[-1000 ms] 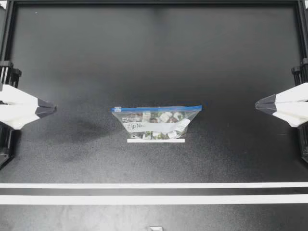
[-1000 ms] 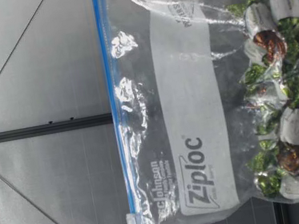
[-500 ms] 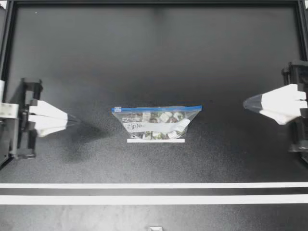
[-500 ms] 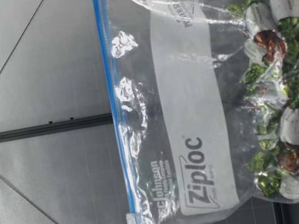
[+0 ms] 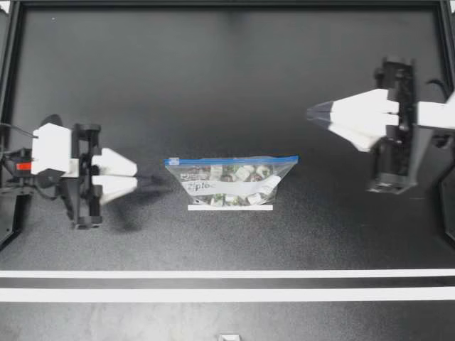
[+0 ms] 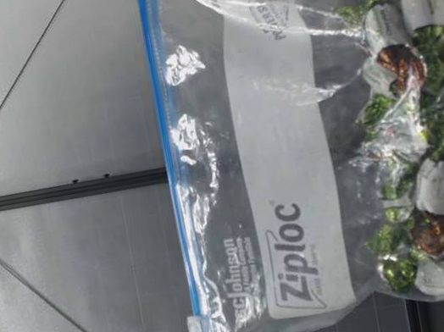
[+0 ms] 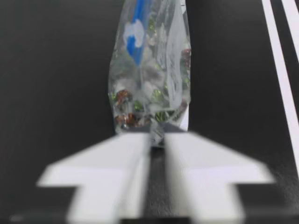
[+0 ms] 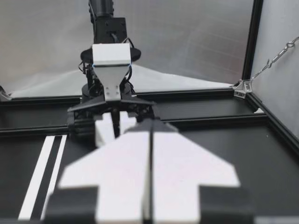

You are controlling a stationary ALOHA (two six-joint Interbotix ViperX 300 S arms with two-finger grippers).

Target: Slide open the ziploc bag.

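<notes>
A clear zip bag [image 5: 231, 181] of wrapped sweets stands upright mid-table, its blue zip strip [image 5: 231, 160] on top and its white slider [image 5: 171, 162] at the left end. My left gripper [image 5: 144, 178] points at that end from a short way off, open by a narrow gap and holding nothing. My right gripper [image 5: 311, 114] is shut and hovers beyond the bag's right end, farther back. In the low view the bag [image 6: 290, 162] and slider [image 6: 197, 329] show, but no gripper. In the left wrist view the bag [image 7: 149, 79] is just ahead of my left gripper [image 7: 158, 137]. The right wrist view has my right gripper [image 8: 150, 122] hiding the bag.
A short white tape mark [image 5: 229, 207] lies in front of the bag. Two long white tape lines [image 5: 227, 273] cross the table nearer the front edge. Black frame rails [image 5: 227, 3] border the table. My left arm [image 8: 111, 70] shows opposite in the right wrist view.
Both arms have come in from the table's sides toward the bag. The left gripper's fingers have parted slightly. The bag has not moved.
</notes>
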